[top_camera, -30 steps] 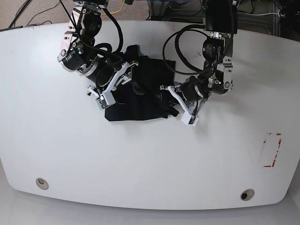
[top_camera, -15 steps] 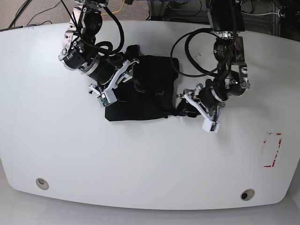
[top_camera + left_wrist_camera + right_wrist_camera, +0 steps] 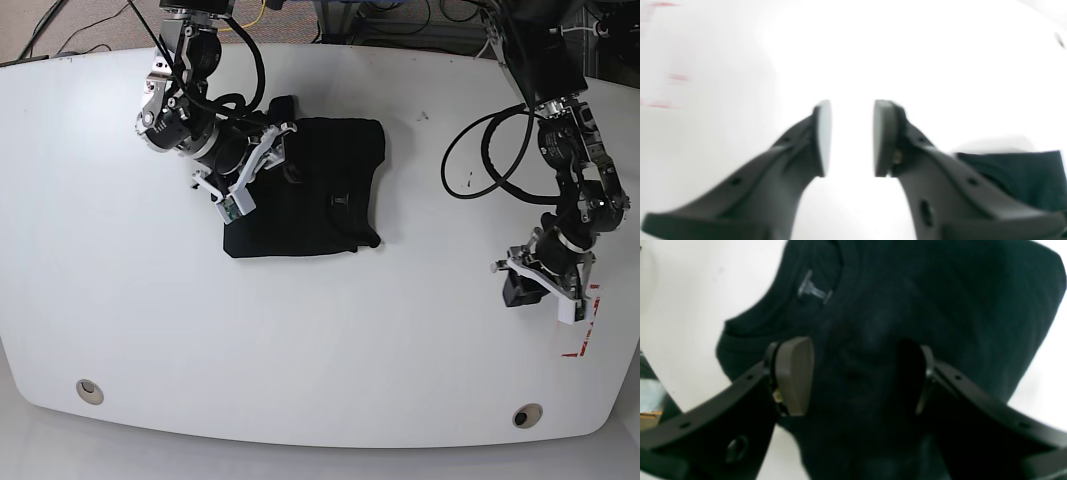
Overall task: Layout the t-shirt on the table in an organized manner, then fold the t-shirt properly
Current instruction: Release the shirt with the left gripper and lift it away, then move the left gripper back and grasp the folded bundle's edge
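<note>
Lying folded on the white counter (image 3: 330, 340), the t-shirt (image 3: 310, 205) forms a squarish bundle, collar toward the left hand. Left wrist view: left hand (image 3: 851, 138) spread apart, empty, shirt beside it. Right wrist view: right hand spread wide over the shirt's body, grasping nothing.

**A robotics lab**

Two cabled robot arms reach over a large glossy white table (image 3: 300, 350) with curved edges, two round grommet holes (image 3: 89, 389) and red tape marks (image 3: 580, 335). Behind its far edge, loose cables (image 3: 60, 35) trail across a carpeted floor (image 3: 30, 20), one of them yellow, beside dark equipment frames.
</note>
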`<state>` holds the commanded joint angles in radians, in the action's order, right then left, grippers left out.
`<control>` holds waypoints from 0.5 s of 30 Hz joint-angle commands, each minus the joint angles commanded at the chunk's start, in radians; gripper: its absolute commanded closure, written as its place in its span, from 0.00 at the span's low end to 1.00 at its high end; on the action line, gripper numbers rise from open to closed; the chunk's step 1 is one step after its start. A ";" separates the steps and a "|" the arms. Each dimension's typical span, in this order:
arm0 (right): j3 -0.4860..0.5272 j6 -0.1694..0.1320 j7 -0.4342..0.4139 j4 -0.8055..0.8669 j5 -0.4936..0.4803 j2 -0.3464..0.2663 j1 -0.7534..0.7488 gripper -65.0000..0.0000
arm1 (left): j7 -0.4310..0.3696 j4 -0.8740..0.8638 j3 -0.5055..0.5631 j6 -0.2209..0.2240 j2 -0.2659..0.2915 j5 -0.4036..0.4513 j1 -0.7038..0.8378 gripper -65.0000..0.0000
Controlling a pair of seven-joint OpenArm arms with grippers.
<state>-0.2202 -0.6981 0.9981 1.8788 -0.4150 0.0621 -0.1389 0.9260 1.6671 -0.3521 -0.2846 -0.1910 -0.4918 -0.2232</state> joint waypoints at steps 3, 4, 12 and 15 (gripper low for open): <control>0.000 0.000 0.006 0.041 0.006 0.000 0.031 0.40 | 0.000 0.005 0.043 -0.002 0.003 -0.002 0.005 0.81; 0.000 0.000 0.006 0.044 0.006 -0.002 0.035 0.40 | 0.000 0.006 0.052 -0.002 0.005 -0.002 0.005 0.81; -0.012 0.000 0.008 0.058 0.008 -0.094 0.097 0.41 | 0.043 0.069 0.281 -0.002 0.091 -0.075 0.048 0.81; -0.017 0.000 0.008 0.037 0.008 -0.126 0.110 0.42 | 0.043 0.098 0.365 -0.002 0.138 -0.097 0.086 0.81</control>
<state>-0.2371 -0.6981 1.0058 1.9156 -0.4074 -0.0637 -0.0284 0.9689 1.7653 0.0130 -0.2862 -0.0529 -0.5884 -0.1373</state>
